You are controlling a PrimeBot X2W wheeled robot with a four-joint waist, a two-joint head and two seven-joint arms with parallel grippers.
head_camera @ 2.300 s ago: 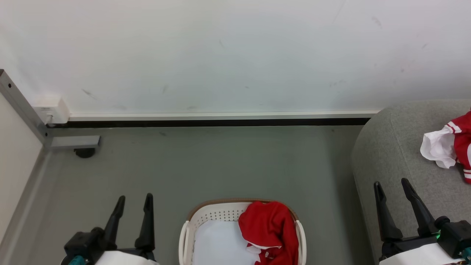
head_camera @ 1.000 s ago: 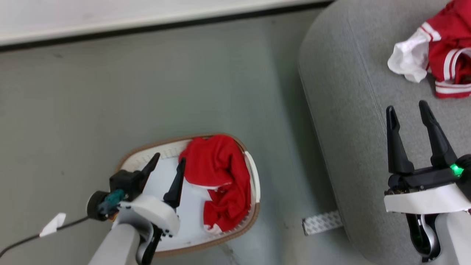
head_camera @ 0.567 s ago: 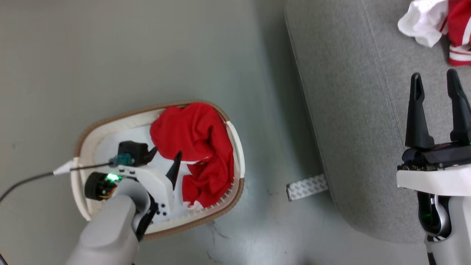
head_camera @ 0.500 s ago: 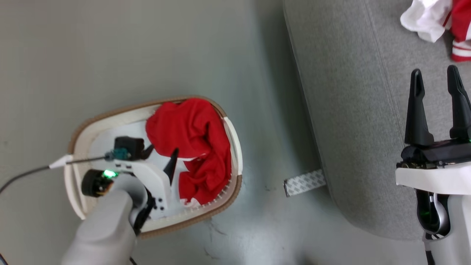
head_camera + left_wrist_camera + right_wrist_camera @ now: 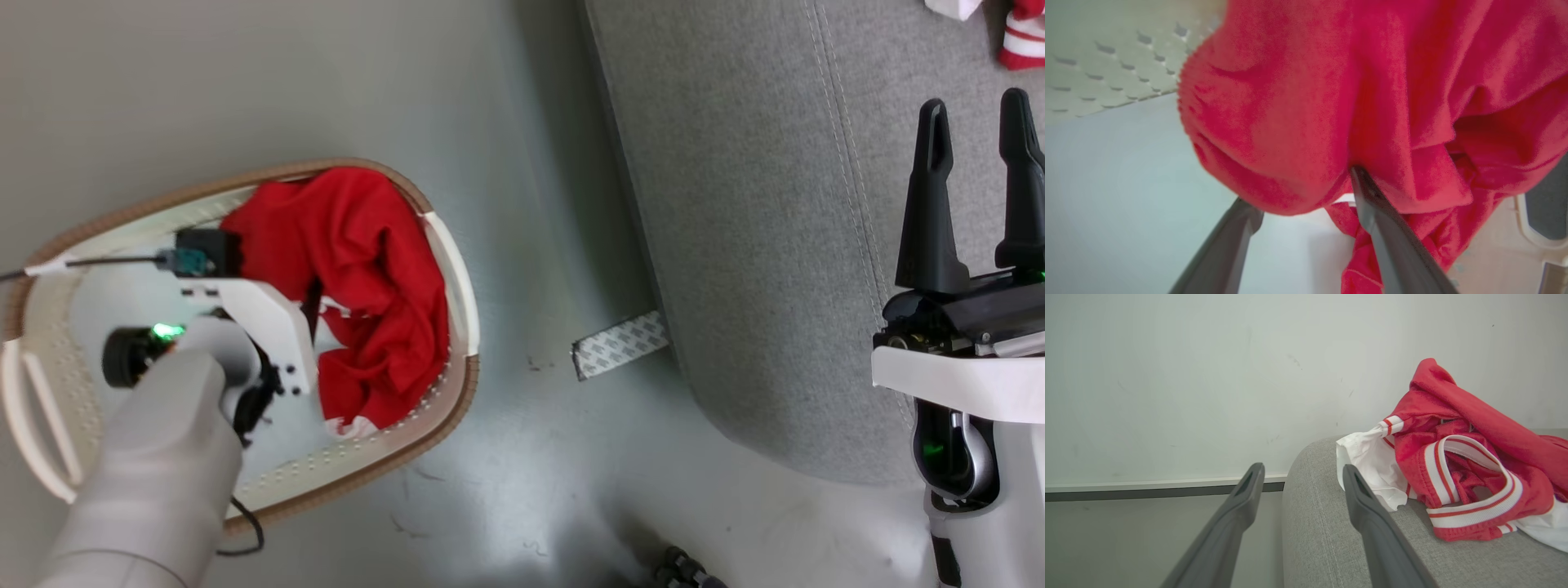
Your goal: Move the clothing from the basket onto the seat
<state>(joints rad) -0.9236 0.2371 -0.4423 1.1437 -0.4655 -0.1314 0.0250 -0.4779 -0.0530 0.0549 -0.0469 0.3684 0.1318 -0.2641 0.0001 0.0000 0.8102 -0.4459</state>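
Grey-green floor (image 5: pixel 326 82) was seen beneath the basket (image 5: pixel 459 286), which stood near the rounded edge of the seat (image 5: pixel 735 204). One red garment (image 5: pixel 367 261) of the clothing was heaped against the basket's rim on the side nearest the seat, over a pale liner pad (image 5: pixel 1126 183). The left gripper (image 5: pixel 1302 188) was lowered into the basket with its fingers (image 5: pixel 1392 245) spread apart, a bulging fold of the garment lying between them and nothing yet clamped. The right gripper (image 5: pixel 974 102) was held above the seat's near edge, likewise apart and empty. A second garment (image 5: pixel 1453 473), red with white striped trim, was lying on the seat toward its far end. The cloth was judged soft, light and limp; it would sag and trail when raised, so a thick bunched fold near the heap's middle was thought a better hold than a thin hem. Counted: two garments, one basket, one seat, two grippers, one strip of tape (image 5: pixel 620 355) on the floor
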